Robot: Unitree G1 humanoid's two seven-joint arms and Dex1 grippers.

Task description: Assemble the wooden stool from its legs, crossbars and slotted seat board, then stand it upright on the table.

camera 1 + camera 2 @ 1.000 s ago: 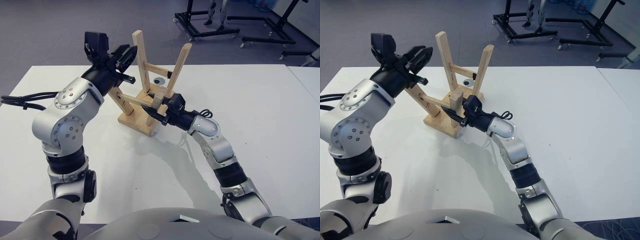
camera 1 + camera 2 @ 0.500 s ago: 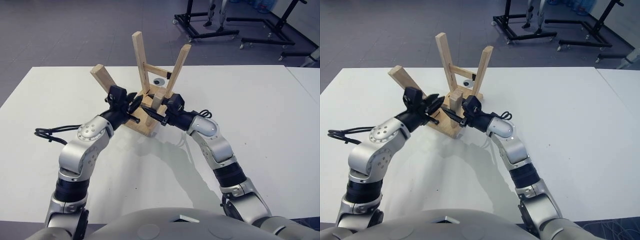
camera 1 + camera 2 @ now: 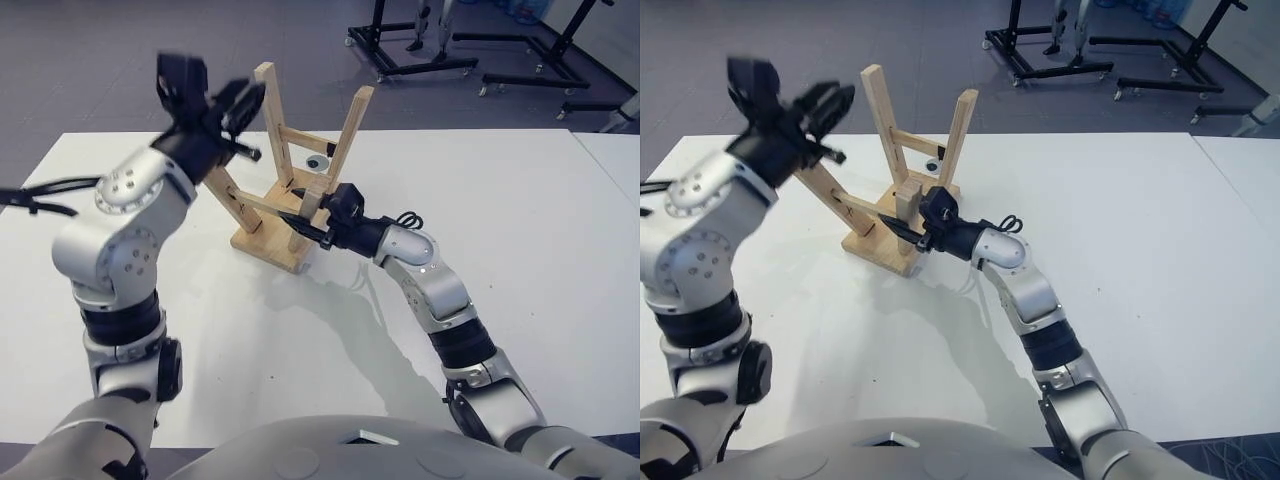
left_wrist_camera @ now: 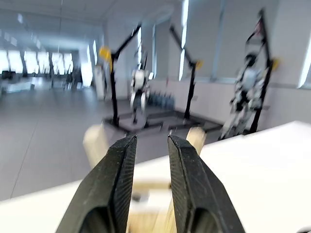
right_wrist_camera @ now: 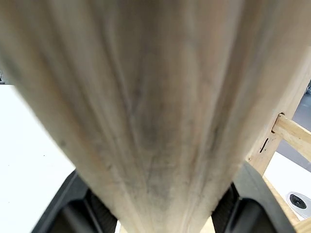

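Observation:
The wooden stool (image 3: pixel 262 243) stands upside down on the white table (image 3: pixel 520 250), seat board flat and legs pointing up, joined by crossbars. My right gripper (image 3: pixel 305 222) is shut on the near short leg (image 5: pixel 146 97) well above the seat board; the wood lies between its black fingers (image 5: pixel 73 208). My left gripper (image 3: pixel 240 100) is raised to the left of the tall far leg (image 3: pixel 270 120), above the slanted left leg (image 3: pixel 228 195). Its fingers (image 4: pixel 121 184) stand slightly apart with nothing between them.
A small round black-and-white part (image 3: pixel 318 162) lies on the table behind the stool. A black cable (image 3: pixel 40 190) trails off the left arm. Wheeled black frames (image 3: pixel 450 50) stand on the floor beyond the far table edge. Bare tabletop extends to the right.
The left arm dropped to the near crossbar half a second ago and has swung back up beside the leg tops. The stool has shifted slightly left. The right gripper keeps its hold.

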